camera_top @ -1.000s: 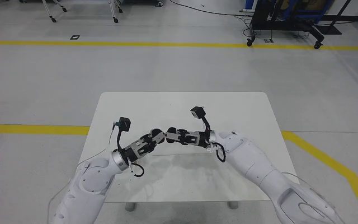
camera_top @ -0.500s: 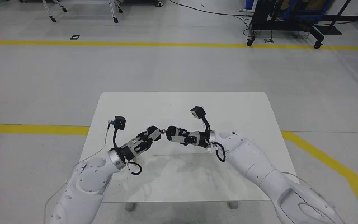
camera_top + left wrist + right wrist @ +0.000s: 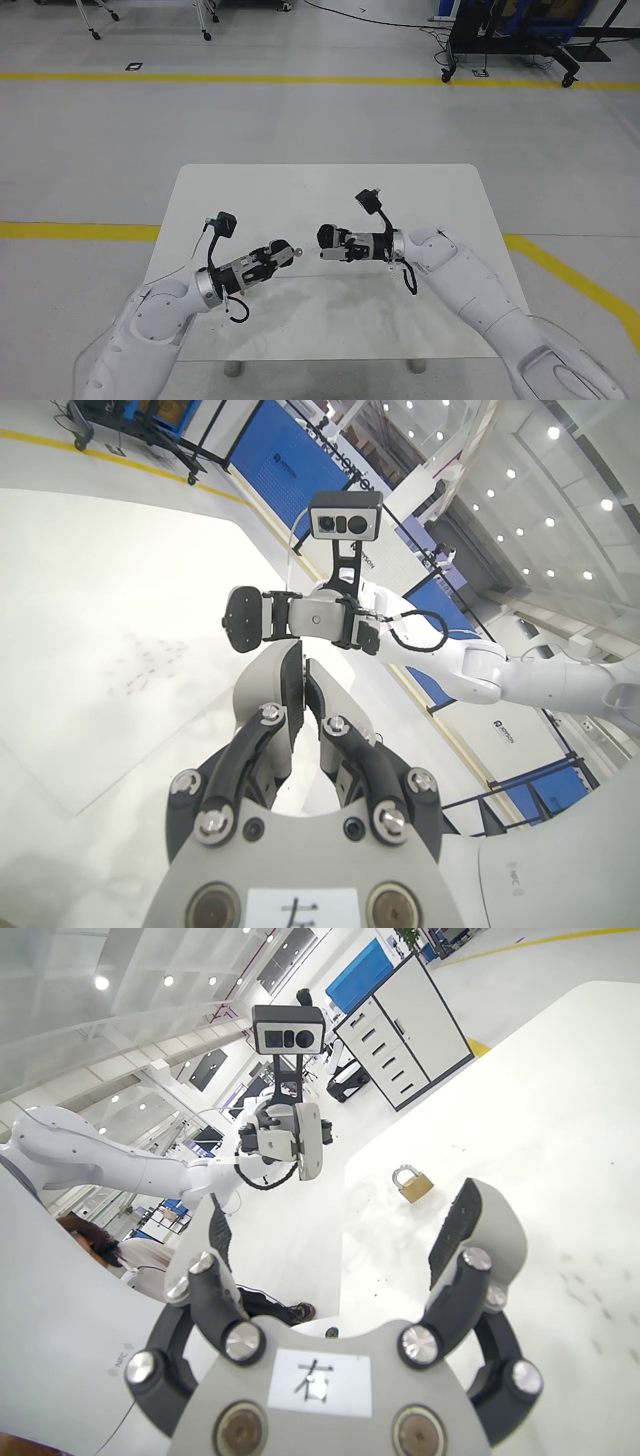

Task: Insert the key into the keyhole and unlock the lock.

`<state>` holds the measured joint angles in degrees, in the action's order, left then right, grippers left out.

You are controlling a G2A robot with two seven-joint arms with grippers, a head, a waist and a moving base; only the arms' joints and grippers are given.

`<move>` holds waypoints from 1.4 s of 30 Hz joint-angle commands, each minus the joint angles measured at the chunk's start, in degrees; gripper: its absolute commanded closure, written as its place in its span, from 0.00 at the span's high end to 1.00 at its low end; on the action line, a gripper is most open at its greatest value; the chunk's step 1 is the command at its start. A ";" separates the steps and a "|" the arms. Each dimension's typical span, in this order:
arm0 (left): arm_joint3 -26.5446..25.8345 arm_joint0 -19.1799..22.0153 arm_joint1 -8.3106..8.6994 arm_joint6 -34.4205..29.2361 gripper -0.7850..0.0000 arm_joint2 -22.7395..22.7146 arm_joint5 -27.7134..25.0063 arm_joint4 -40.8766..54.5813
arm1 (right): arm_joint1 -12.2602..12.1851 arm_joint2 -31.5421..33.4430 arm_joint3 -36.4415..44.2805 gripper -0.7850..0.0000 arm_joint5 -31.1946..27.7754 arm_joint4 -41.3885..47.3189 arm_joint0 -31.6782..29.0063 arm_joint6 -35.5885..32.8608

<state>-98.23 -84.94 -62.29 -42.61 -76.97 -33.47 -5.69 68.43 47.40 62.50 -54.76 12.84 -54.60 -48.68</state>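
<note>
1. The left tool hangs over the left middle of the white tabletop. Its two ribbed fingers are pressed together with almost no gap. Something small is pinched between them.
2. A small brass padlock with a silver shackle lies on the tabletop, near the edge. In the right wrist view it sits in front of the right tool and apart from both tools (nothing touches it).
3. The right tool hangs just right of the tabletop's middle, facing the left tool and near it. Its fingers are spread wide and hold nothing.
</note>
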 commanded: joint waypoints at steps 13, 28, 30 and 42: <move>0.29 1.05 0.28 -0.96 0.00 2.74 0.23 -1.79 | -0.80 -0.82 4.76 0.32 5.03 2.40 -1.72 -5.09; 0.40 1.43 0.70 -0.59 0.00 3.61 -0.04 -1.59 | -0.15 -2.50 2.54 0.00 5.97 4.19 -0.09 -6.69; 0.43 1.48 0.75 -0.39 0.00 3.67 0.01 -1.68 | -0.07 -2.69 2.24 0.00 5.97 4.54 0.07 -6.81; 0.80 1.72 1.02 3.26 1.00 2.58 0.68 -1.54 | -1.21 -1.62 1.20 0.00 4.24 6.31 -0.20 -5.08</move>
<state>-97.51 -83.19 -61.32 -39.91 -73.99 -32.77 -7.22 67.56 45.23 63.81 -50.16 18.95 -54.59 -54.12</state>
